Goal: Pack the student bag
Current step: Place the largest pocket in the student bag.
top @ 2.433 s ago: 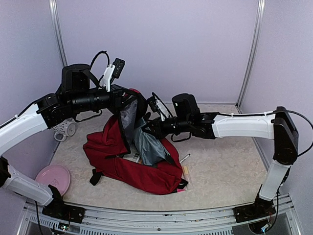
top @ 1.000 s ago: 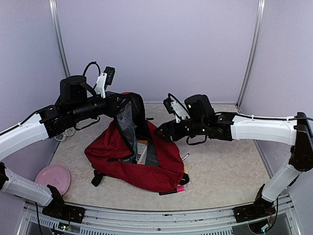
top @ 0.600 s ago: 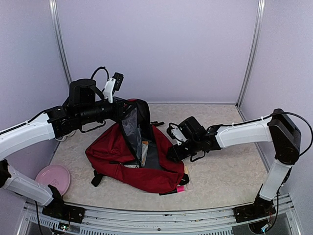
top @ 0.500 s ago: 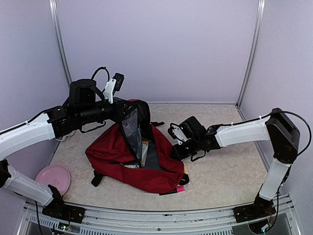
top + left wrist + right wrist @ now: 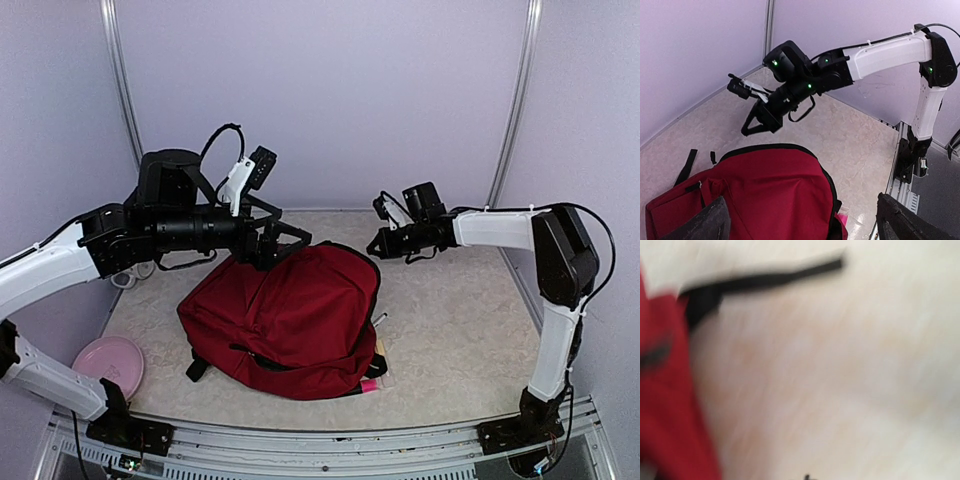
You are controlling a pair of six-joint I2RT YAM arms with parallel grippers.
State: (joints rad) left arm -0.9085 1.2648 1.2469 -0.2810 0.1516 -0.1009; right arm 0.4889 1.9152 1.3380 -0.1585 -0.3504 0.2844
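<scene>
The student bag (image 5: 290,320), dark red with black straps, lies flat on the table with its flap down over the opening. My left gripper (image 5: 285,246) hovers open above the bag's far left edge and holds nothing. In the left wrist view its two dark fingers (image 5: 702,225) frame the bag (image 5: 765,195) from above. My right gripper (image 5: 379,246) is shut and empty, raised just past the bag's far right corner; it also shows in the left wrist view (image 5: 751,129). The right wrist view is blurred, with the red fabric (image 5: 665,405) at left and a black strap (image 5: 765,277) above.
A pink plate (image 5: 110,362) lies at the near left and a patterned mug (image 5: 130,265) stands behind my left arm. A pink item (image 5: 370,385) pokes out under the bag's near right corner, with a pen (image 5: 378,322) beside the bag.
My left gripper opened and let go of the bag's flap, which fell shut over the opening. My right gripper opened, shut again and moved across to the far right of the bag.
</scene>
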